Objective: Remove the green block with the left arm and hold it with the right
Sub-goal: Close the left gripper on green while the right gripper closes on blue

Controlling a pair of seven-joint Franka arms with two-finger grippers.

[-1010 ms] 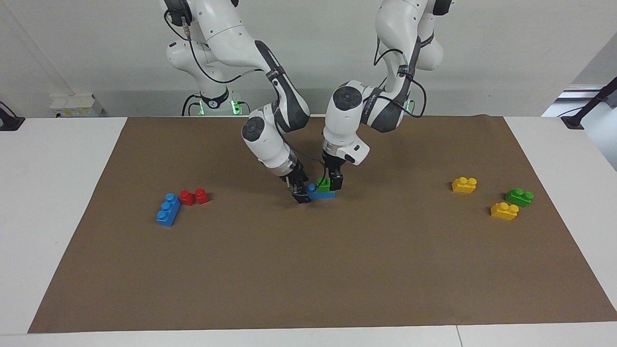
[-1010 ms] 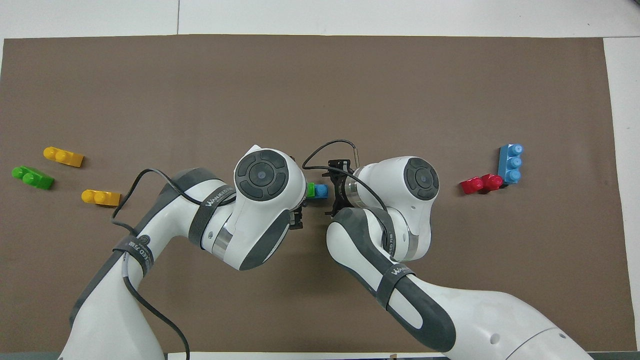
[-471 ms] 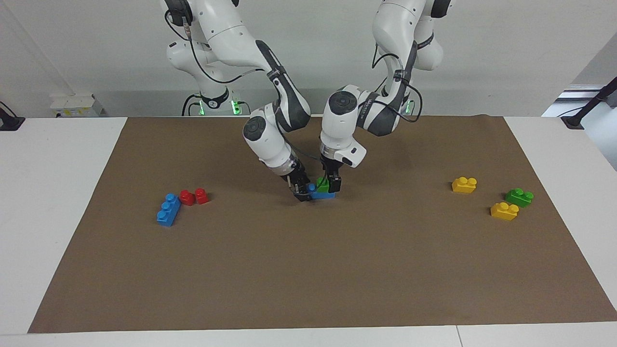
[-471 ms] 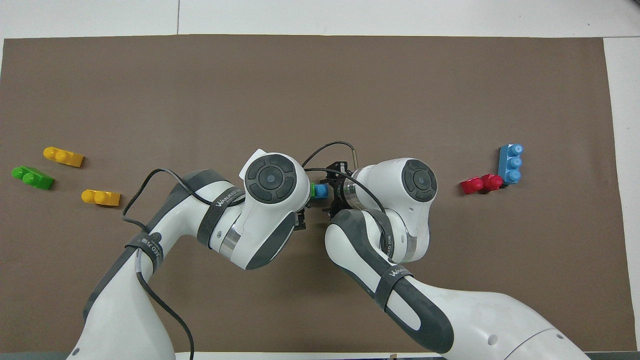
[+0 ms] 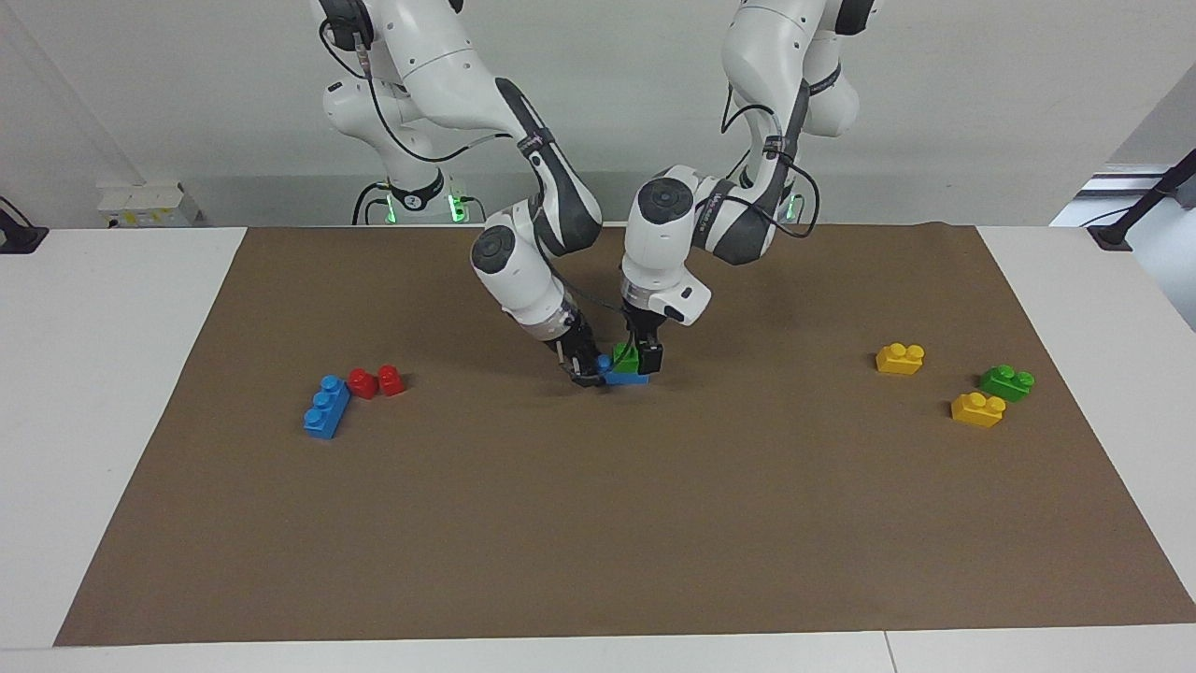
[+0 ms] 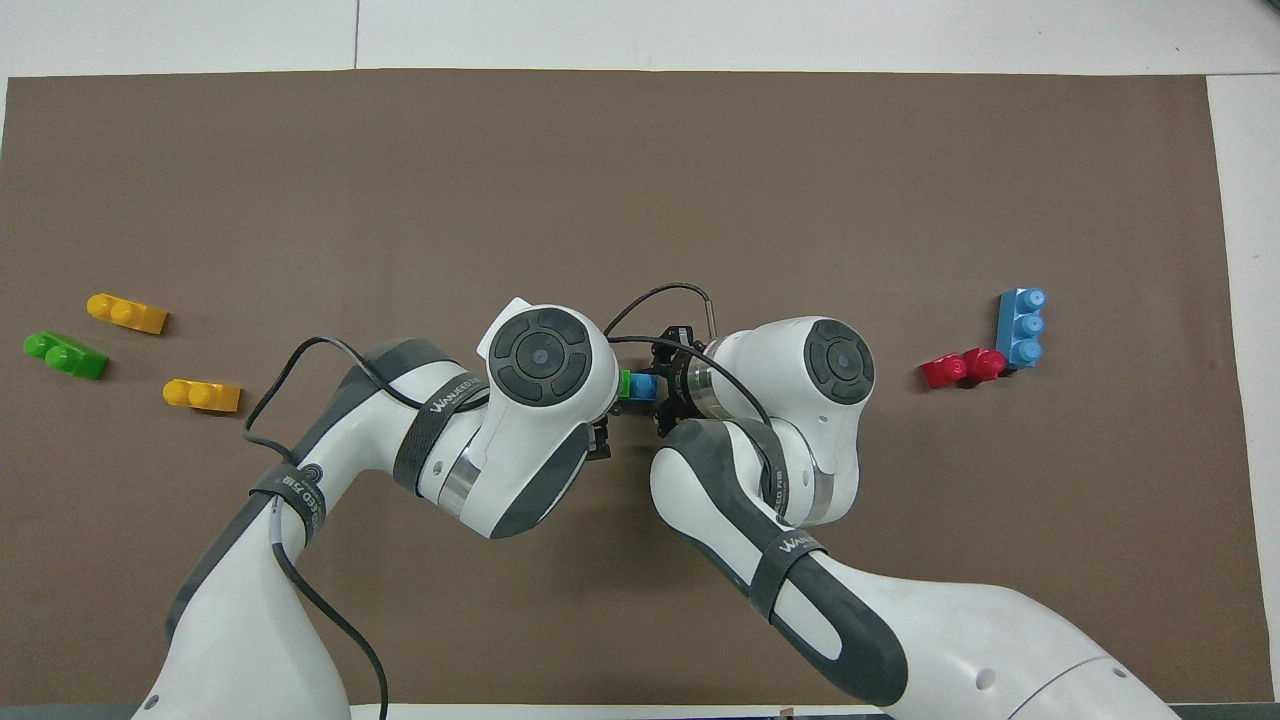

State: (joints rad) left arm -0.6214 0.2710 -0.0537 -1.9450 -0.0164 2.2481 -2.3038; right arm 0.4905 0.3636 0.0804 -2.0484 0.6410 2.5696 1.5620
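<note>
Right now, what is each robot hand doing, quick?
Left gripper: open, fingers around the green block.
Right gripper: down at the blue block; cannot tell whether it grips.

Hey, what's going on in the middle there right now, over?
Left gripper down around green block, open. Right gripper at blue brick underneath. Green block seated on blue brick, not yet off. Nothing in the way.
</note>
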